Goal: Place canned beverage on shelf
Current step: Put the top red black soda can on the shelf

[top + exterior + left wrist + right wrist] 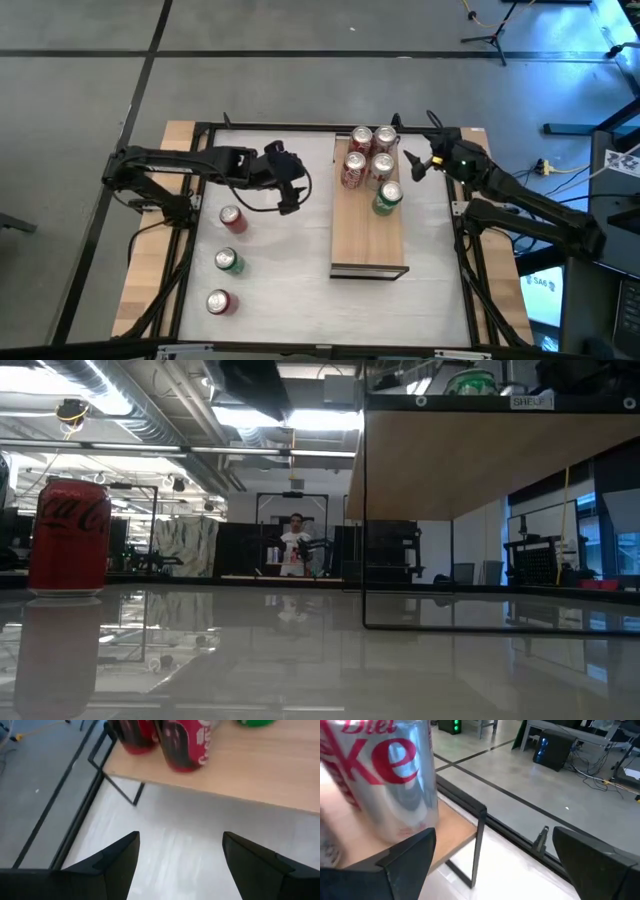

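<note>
A silver Diet Coke can (385, 775) stands on the light-wood shelf (452, 832). The right gripper (495, 865) has its dark fingers (407, 865) spread wide, beside the can

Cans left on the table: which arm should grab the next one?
Left. Its open gripper hangs just beside the nearest red can; all three loose cans lie on that side of the shelf. The right gripper sits across it, empty.

floor: grey, dark seams (250, 30) | stand leg, possibly a tripod (490, 38) | person far behind table (296, 545)
</note>
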Robot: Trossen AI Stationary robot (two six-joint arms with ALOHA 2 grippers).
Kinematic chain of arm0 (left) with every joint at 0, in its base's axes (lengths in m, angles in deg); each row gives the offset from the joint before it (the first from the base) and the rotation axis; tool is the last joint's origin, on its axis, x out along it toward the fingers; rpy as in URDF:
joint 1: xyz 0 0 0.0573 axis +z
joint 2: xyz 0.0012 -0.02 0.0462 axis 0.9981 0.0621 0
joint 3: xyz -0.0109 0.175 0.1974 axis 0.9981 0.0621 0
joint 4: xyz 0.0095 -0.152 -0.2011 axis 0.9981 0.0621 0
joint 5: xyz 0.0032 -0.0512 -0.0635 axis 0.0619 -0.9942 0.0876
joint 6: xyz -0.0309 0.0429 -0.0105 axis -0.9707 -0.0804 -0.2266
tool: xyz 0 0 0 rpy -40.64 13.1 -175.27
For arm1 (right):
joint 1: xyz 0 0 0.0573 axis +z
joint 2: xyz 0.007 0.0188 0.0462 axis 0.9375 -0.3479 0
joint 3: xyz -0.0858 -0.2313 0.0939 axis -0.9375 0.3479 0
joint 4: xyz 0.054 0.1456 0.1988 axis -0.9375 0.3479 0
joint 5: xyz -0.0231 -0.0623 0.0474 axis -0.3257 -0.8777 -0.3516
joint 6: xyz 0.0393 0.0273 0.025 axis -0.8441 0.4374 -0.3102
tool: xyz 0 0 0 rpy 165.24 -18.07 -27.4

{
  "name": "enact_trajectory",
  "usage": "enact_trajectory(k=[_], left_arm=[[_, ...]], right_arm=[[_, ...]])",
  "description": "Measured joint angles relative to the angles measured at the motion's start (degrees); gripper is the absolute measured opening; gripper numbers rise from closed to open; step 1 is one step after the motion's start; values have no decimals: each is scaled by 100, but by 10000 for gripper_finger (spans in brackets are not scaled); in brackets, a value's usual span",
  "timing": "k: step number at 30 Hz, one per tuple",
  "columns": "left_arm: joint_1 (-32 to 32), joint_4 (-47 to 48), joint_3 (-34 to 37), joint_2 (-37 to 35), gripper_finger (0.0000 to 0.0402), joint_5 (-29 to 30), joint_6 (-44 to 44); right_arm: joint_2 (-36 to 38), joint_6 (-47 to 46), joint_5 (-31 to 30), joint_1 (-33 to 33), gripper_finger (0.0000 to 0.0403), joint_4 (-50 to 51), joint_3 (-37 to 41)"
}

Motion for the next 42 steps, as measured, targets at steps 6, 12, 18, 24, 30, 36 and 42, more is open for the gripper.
enact_trajectory(k=[6,12,18,24,30,36,42], left_arm=[[-81,784,-346,-121,275,-1,-914],[-92,1889,-514,-152,275,-153,-1909],[-92,2422,-525,-162,275,-780,-2578],[-152,3196,-525,-162,275,-1013,-3287],[-411,4127,-525,-162,275,-993,-4062],[-662,4456,-473,-164,275,-960,-4603],[-832,4453,-188,-164,275,-1064,-4903]], right_arm=[[590,-12,639,1,397,408,0],[1051,-16,1331,4,397,859,0],[1352,-36,2270,4,397,1418,0],[1452,-165,3352,4,397,1636,-2],[1452,-168,4023,4,397,1616,-2],[1452,-168,4646,4,397,1611,-2],[1450,-165,5313,4,397,1609,-2]])
